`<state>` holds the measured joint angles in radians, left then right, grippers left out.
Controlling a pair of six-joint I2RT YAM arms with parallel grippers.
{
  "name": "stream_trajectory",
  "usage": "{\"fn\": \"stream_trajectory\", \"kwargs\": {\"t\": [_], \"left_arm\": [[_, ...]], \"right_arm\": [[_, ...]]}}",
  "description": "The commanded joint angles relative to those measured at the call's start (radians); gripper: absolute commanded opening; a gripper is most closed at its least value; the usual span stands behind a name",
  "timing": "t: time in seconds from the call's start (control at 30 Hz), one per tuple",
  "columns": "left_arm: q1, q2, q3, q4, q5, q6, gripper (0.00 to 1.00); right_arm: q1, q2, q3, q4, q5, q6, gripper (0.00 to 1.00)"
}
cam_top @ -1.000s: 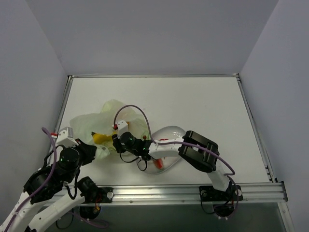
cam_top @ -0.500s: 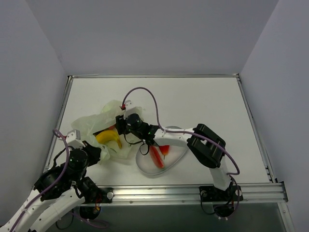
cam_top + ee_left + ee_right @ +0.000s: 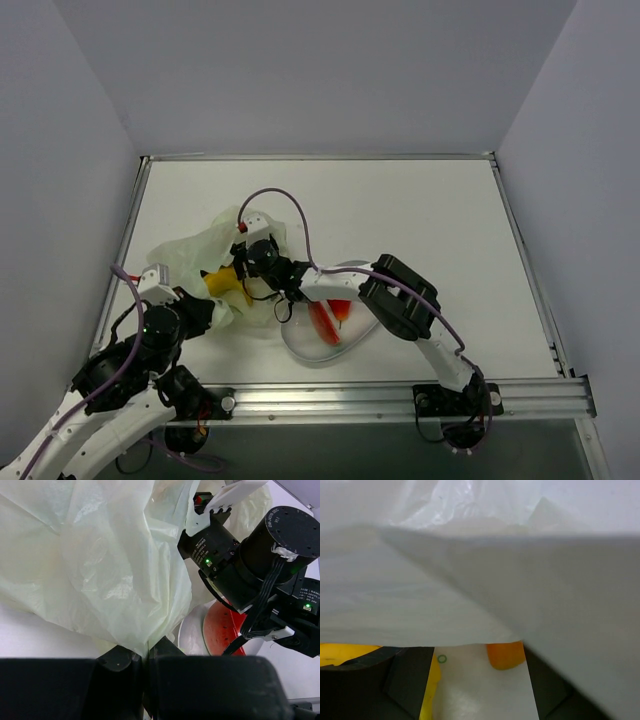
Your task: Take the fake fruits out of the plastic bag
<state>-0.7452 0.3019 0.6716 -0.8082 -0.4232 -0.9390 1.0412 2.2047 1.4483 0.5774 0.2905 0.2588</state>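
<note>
Two arms at a crinkly pale yellow-green translucent plastic bag (image 3: 190, 255), left gripper (image 3: 146, 655) pinched tight on its near edge, right gripper (image 3: 480, 680) inside its mouth, jaws apart over a glossy yellow plastic banana (image 3: 222, 284) and small orange plastic fruit (image 3: 505, 656), red plastic pieces (image 3: 325, 322) on white oval plate (image 3: 300, 350) beside the bag.

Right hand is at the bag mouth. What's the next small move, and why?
Probably ease the right hand forward and close on the orange fruit: its fingers stand apart, the fruit lies just ahead between them, and the left hand pinches the plastic bag, steadying it.
</note>
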Motion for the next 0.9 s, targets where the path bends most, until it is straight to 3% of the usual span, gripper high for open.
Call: {"fn": "stream_trajectory", "kwargs": {"t": [0.0, 0.37, 0.43, 0.5, 0.57, 0.7, 0.87], "left_arm": [[0.004, 0.005, 0.011, 0.027, -0.011, 0.034, 0.02], [0.004, 0.034, -0.010, 0.084, 0.012, 0.043, 0.02], [0.004, 0.039, -0.017, 0.089, 0.009, 0.048, 0.03], [0.004, 0.045, -0.021, 0.098, 0.006, 0.048, 0.02], [0.004, 0.048, -0.032, 0.109, 0.006, 0.048, 0.02], [0.004, 0.059, -0.041, 0.119, -0.005, 0.051, 0.02], [0.004, 0.077, -0.043, 0.152, -0.011, 0.063, 0.02]], "right_arm": [[-0.004, 0.013, 0.029, -0.025, 0.053, -0.029, 0.70], [-0.035, 0.121, 0.174, -0.096, 0.065, -0.104, 0.72], [-0.041, 0.144, 0.193, -0.097, 0.064, -0.113, 0.81], [-0.046, 0.153, 0.217, -0.091, 0.059, -0.118, 0.81], [-0.053, 0.164, 0.225, -0.073, 0.047, -0.109, 0.75], [-0.055, 0.168, 0.236, -0.048, 0.032, -0.096, 0.42], [-0.050, 0.041, 0.092, 0.010, -0.020, -0.052, 0.27]]}}
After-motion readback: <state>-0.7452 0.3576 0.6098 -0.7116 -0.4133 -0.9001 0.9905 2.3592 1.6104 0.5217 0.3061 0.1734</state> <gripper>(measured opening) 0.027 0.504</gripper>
